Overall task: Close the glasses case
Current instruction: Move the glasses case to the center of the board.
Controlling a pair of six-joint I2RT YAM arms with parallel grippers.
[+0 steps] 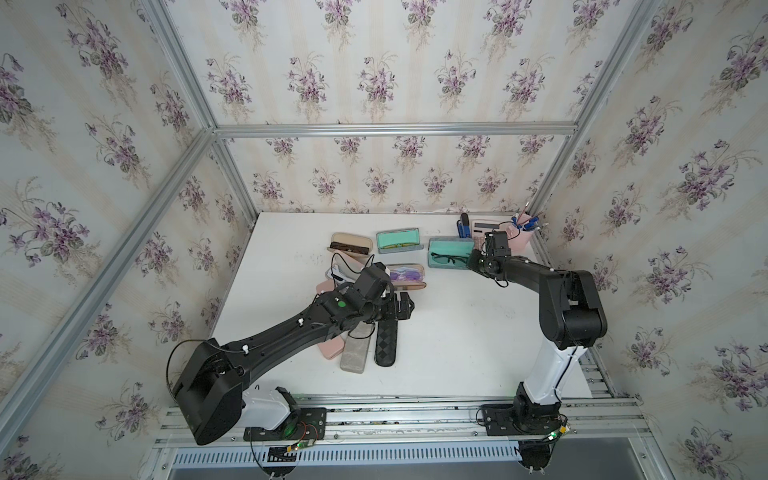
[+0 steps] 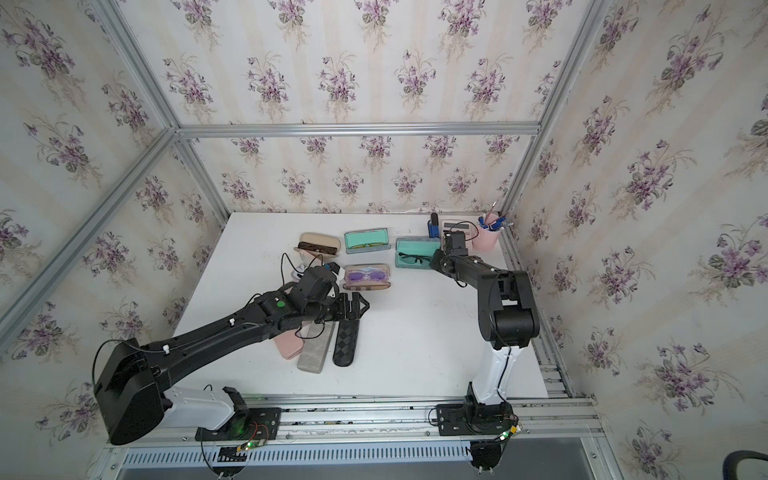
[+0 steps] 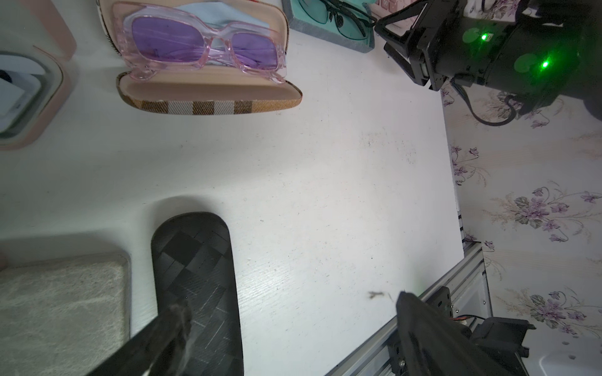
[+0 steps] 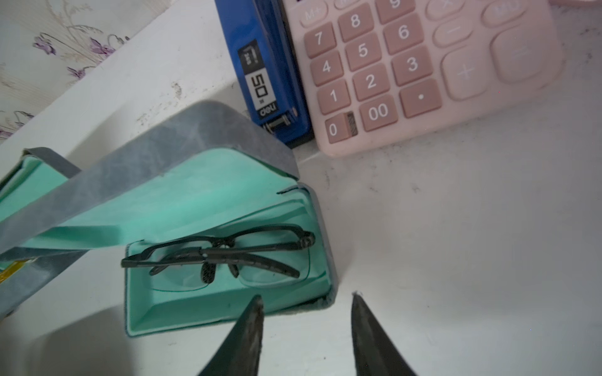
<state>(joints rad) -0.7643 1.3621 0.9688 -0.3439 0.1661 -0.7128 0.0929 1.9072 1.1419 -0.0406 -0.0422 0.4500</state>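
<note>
A grey glasses case (image 4: 182,208) with teal lining lies open at the back right of the table (image 1: 451,253) (image 2: 415,252). Black-framed glasses (image 4: 221,257) rest in its tray and its lid stands raised. My right gripper (image 4: 306,298) hovers just in front of the case's near right corner, open, with only bare table between its fingers. My left gripper (image 3: 291,302) is wide open near the table's middle (image 1: 401,309), holding nothing. One of its fingers hangs over the end of a closed black woven case (image 3: 195,267).
Three more open cases lie nearby: plaid with purple sunglasses (image 1: 405,276) (image 3: 208,81), teal with yellow glasses (image 1: 399,241), beige with brown glasses (image 1: 351,245). Closed pink (image 1: 330,347) and grey (image 1: 355,353) cases lie under the left arm. A blue stapler (image 4: 264,71), pink calculator (image 4: 423,65) and pen cup (image 1: 521,239) stand behind the grey case.
</note>
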